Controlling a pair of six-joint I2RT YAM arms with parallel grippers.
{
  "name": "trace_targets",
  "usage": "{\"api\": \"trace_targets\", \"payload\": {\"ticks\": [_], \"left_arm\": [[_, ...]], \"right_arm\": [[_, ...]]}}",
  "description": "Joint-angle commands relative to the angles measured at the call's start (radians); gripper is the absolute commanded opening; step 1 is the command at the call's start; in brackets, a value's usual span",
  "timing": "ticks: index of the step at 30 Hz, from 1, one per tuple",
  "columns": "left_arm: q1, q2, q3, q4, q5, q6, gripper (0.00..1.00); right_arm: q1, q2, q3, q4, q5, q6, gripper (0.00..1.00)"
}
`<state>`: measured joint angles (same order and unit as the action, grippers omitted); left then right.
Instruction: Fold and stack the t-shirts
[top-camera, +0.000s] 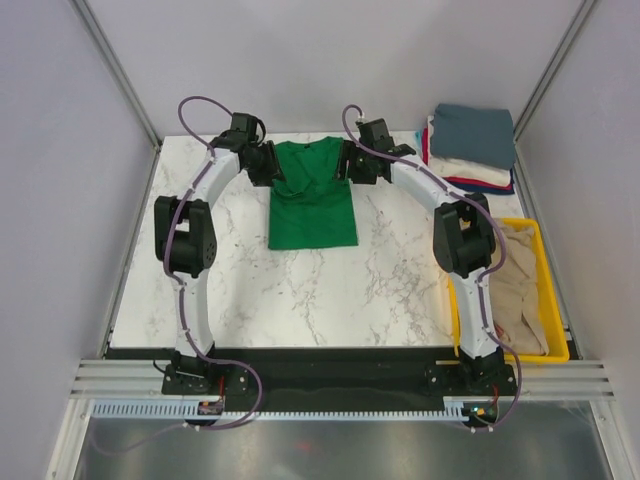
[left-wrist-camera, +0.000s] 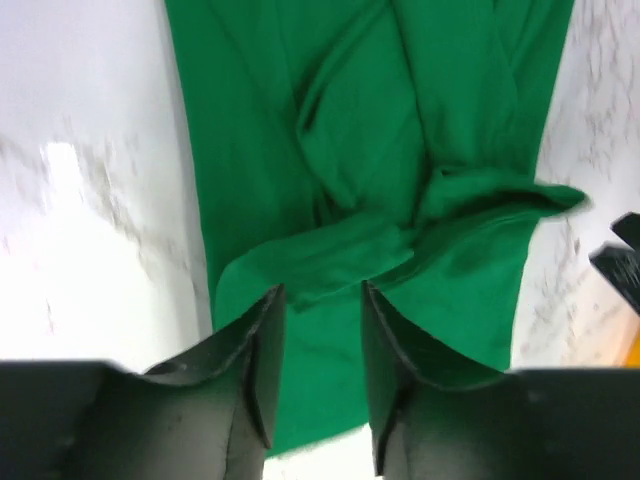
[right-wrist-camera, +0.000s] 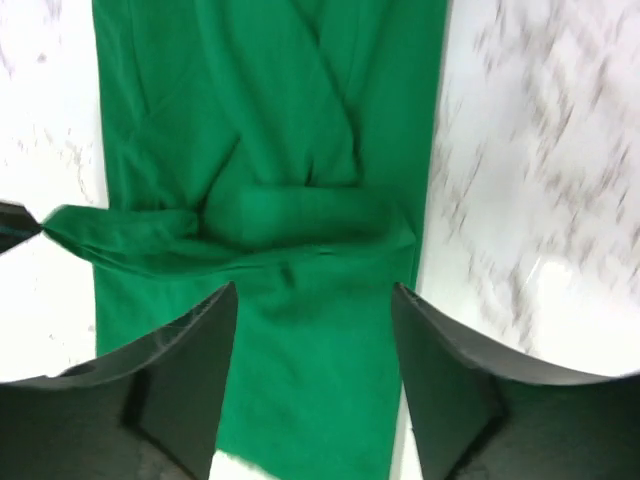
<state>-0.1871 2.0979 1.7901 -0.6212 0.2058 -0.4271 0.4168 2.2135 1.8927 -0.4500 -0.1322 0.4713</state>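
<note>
Because the sleeves lie only loosely crossed on the green t-shirt (top-camera: 312, 195), mid-table, a descending finger could snag and undo them. The left gripper (left-wrist-camera: 322, 290) is slightly parted and the right gripper (right-wrist-camera: 313, 290) wide, both empty at its far end. Near right, a yellow bin (top-camera: 553, 300) holds beige cloth (top-camera: 515, 290). Far right sits the folded stack (top-camera: 470, 145), with the right arm (top-camera: 430, 185) between.

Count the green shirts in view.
1: the green shirt lies far-centre on the table; the stack at the far right and the bin could hide more.
</note>
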Motion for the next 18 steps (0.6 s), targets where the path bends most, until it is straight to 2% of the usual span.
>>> {"api": "trace_targets", "payload": {"ticks": [1,3,4,7,10,11,13,14,16,17,18], "left_arm": [[0.034,0.175,0.312,-0.165,0.046,0.042,0.5],[0.04,0.211,0.459,-0.255,0.047,0.044,0.57],[0.041,0.189,0.468,-0.258,0.029,0.044,0.66],[0.041,0.09,0.404,-0.242,-0.02,0.034,0.67],[0.04,-0.043,0.232,-0.187,-0.028,0.022,0.66],[0.04,-0.08,0.106,-0.166,-0.026,0.018,0.65],[0.04,-0.168,-0.044,-0.063,-0.02,-0.013,0.65],[0.04,-0.252,-0.202,-0.014,-0.013,-0.028,0.65],[0.044,-0.341,-0.36,0.145,0.061,-0.084,0.65],[0.046,-0.407,-0.488,0.182,0.087,-0.103,0.65],[0.046,-0.436,-0.545,0.213,0.118,-0.142,0.65]], "right_arm": [[-0.041,0.096,0.184,-0.041,-0.027,-0.016,0.73],[-0.062,0.11,0.258,-0.061,-0.049,-0.028,0.76],[-0.067,0.092,0.258,-0.068,-0.055,-0.036,0.78],[-0.081,0.013,0.168,-0.062,-0.052,-0.057,0.78],[-0.081,-0.091,-0.057,-0.023,-0.108,-0.053,0.78],[-0.081,-0.118,-0.117,0.0,-0.131,-0.034,0.78],[-0.081,-0.197,-0.243,0.086,-0.184,-0.007,0.78],[-0.081,-0.221,-0.361,0.115,-0.223,0.009,0.78],[-0.081,-0.279,-0.522,0.209,-0.271,0.065,0.77],[-0.081,-0.29,-0.567,0.236,-0.308,0.088,0.77],[-0.079,-0.313,-0.605,0.281,-0.32,0.114,0.76]]}}
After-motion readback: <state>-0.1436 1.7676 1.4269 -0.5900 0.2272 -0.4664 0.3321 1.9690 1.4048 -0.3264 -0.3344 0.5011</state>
